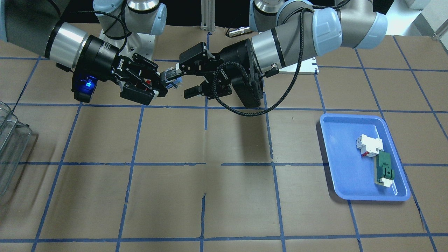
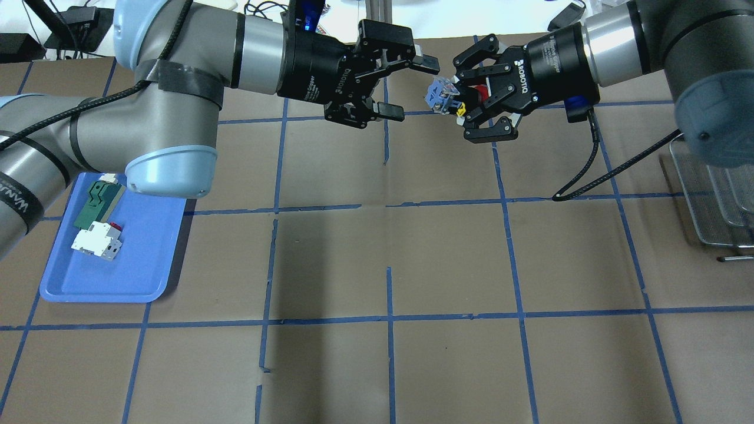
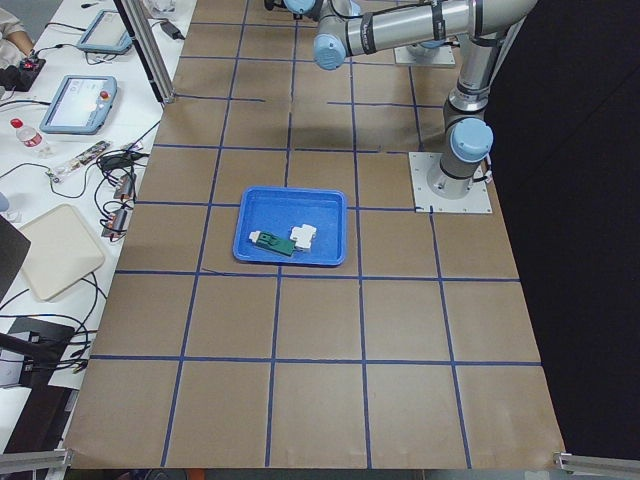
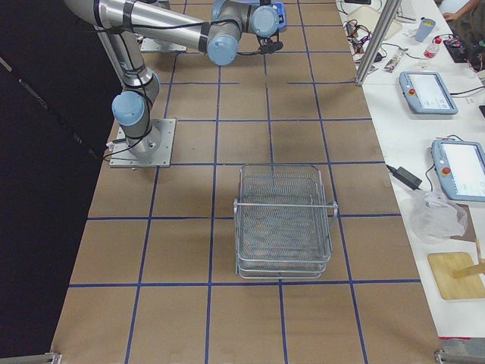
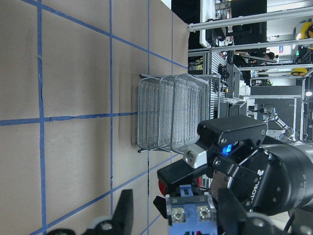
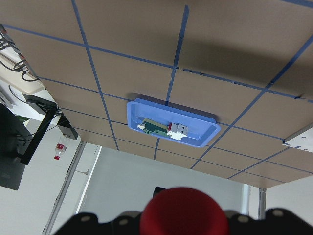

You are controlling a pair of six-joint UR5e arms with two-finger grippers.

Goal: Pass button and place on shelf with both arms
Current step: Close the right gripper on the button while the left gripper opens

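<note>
The button (image 2: 447,97) is held in the air above the far middle of the table. Its red head sits between the fingers of my right gripper (image 2: 465,99), which is shut on it, and its grey-blue block points at my left gripper (image 2: 412,86). The left gripper is open, its fingertips level with the block on either side and not touching it. The left wrist view shows the block (image 5: 190,215) low between my left fingers. The right wrist view shows the red head (image 6: 183,213). The wire shelf (image 4: 284,220) stands on the table's right end, far from both grippers.
A blue tray (image 1: 350,182) lies on the robot's left side, holding a white-and-red boxy part (image 1: 369,145) and a flat green part (image 1: 385,169). The brown table has blue tape lines. Desks with tablets and cables line the far side in the side views.
</note>
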